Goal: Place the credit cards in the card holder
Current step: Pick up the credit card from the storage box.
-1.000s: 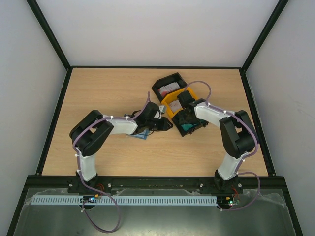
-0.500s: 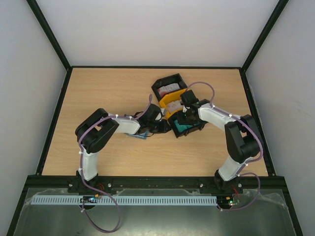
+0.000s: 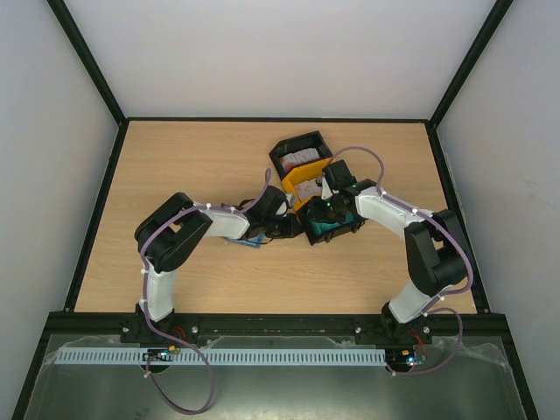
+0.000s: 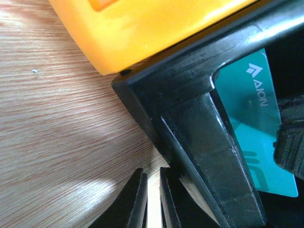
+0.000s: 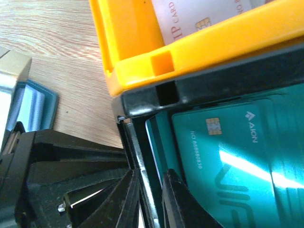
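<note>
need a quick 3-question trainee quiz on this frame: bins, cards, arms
1. Multiple choice: what colour are the cards in the black bin whose wall runs between the fingers of the right gripper? A) red-and-white B) teal C) pale grey-white
2. True or false: the yellow bin holds teal cards.
3. Short answer: in the top view, which arm reaches over the card holder?

Key
1. B
2. False: a pale card shows in it.
3. The left arm.
</note>
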Motion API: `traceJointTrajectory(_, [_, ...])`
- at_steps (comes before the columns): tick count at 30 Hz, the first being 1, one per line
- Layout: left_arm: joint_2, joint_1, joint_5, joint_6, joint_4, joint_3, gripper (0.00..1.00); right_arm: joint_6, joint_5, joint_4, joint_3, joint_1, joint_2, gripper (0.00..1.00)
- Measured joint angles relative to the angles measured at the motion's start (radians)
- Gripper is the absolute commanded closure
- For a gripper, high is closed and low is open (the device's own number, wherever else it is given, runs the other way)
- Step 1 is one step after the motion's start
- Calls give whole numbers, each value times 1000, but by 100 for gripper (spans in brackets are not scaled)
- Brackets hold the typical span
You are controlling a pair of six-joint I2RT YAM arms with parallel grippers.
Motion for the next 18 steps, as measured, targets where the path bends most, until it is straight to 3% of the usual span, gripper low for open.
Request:
traceJointTrajectory(3, [0,0,0,0,0,0,89,4,-25,13,-5,0,0,82])
traceJointTrajectory(10, [2,0,1,3,0,3,89,21,-48,31,-8,1,3,64])
traceJointTrajectory(18, [4,-3,4,3,0,12,89,31,-87,39,-35,0,25,67])
